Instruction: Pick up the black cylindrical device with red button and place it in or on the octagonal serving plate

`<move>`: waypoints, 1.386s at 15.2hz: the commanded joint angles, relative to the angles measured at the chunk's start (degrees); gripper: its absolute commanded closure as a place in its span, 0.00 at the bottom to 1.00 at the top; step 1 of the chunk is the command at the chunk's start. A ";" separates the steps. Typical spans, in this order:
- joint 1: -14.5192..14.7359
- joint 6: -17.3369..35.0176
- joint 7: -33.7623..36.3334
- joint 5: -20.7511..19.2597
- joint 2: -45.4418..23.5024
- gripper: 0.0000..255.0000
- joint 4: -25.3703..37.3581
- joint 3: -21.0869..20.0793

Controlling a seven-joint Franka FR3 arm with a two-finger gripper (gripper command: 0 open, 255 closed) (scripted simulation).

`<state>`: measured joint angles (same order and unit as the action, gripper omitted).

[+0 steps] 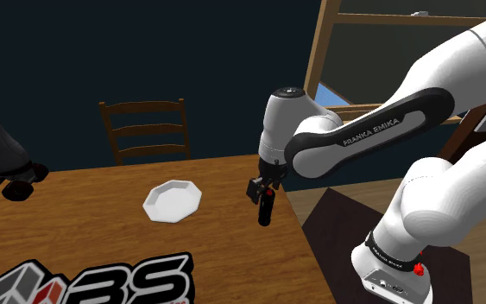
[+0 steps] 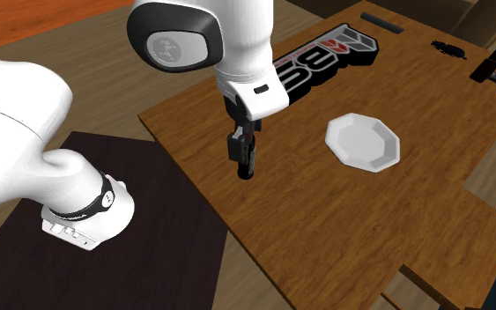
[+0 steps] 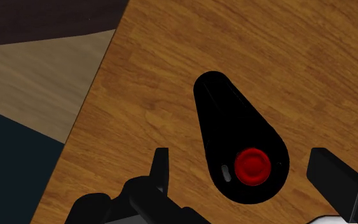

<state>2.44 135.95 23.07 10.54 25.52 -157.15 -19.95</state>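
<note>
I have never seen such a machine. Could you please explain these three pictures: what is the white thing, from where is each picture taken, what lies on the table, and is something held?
The white thing is a robot arm that ends in a black two-finger gripper. One picture looks from beside its stand, one looks down from another side, and one comes from a camera on the hand. On the wooden table, a black cylindrical device with a red button on top stands upright near the edge. A white octagonal plate lies further in. The open fingers stand on either side of the device without touching it, so nothing is held.
</note>
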 commanded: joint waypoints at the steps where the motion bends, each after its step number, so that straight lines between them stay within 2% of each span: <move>1: 0.00 0.04 0.00 0.00 -0.03 0.00 0.00 -0.01; 2: 0.00 0.04 0.00 0.00 -0.03 0.00 0.00 -0.01; 3: -0.01 0.04 0.00 0.00 -0.03 1.00 0.00 0.00; 12: 0.00 0.04 0.00 0.00 -0.03 1.00 0.00 0.00; 21: 0.24 -8.74 -0.40 -0.21 4.89 1.00 3.89 1.43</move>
<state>2.62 128.42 22.76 10.34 29.65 -153.69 -18.75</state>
